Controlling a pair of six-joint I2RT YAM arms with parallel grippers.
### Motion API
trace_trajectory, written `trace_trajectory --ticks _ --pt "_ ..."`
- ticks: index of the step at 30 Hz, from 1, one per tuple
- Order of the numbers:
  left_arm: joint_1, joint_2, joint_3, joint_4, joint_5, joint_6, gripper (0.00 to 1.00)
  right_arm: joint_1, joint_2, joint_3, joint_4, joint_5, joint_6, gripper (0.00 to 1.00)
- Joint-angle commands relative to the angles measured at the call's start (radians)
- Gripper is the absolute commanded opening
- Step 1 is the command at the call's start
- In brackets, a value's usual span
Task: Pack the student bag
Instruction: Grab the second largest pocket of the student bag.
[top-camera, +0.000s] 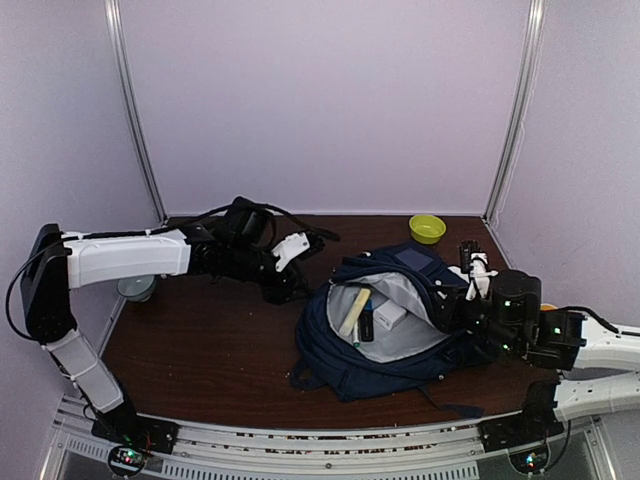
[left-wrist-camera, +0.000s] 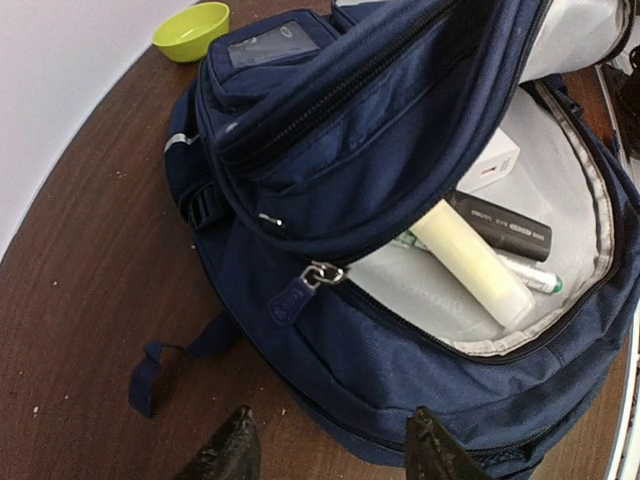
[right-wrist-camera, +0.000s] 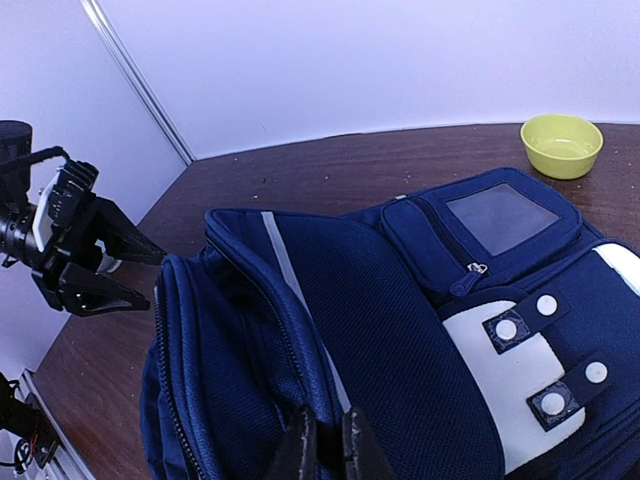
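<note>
The student bag (top-camera: 350, 370) lies on the table (top-camera: 200, 340) at right of centre in the top view. Its main compartment gapes open and shows the grey lining.

Contents noted through the left wrist view:
- a pale yellow tube (left-wrist-camera: 470, 265)
- a black oblong case (left-wrist-camera: 500, 225)
- a white box (left-wrist-camera: 490, 165)
- a green-capped pen (left-wrist-camera: 535, 278)
- something flat and grey under these, which I cannot identify

My right pincer (right-wrist-camera: 326, 450) is at the bottom edge of its own view. It is closed on the rim of the bag's upper panel and holds the mouth up and apart. My left pincer (left-wrist-camera: 335, 455) hangs just outside the opening, low in its view. Its jaws are parted and nothing is between them.

Assessment: packing looks well advanced, with several articles already inside. The main zip (left-wrist-camera: 318, 273) is not drawn, so in my judgement closing the compartment is outstanding. A yellow-green bowl (top-camera: 427, 228) stands on the table above the bag in the top view, apart from it. I cannot tell whether it belongs in the load. A small grey round container also stands on the table, at left in the top view.
</note>
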Motion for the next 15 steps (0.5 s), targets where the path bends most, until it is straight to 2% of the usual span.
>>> trace_trajectory --ticks 1,5,12,15 --pt "0.023 0.052 0.043 0.036 0.118 0.066 0.50 0.002 -0.058 0.050 -0.126 0.035 0.008 0.00" --pt "0.024 0.078 0.056 0.095 0.156 0.061 0.49 0.003 -0.050 0.060 -0.156 0.018 0.014 0.00" --pt "0.025 0.163 0.101 0.161 0.106 0.068 0.44 0.014 -0.023 0.068 -0.166 0.007 0.036 0.00" --pt "0.026 0.214 0.148 0.141 0.098 0.087 0.43 0.020 -0.018 0.074 -0.168 0.008 0.037 0.00"
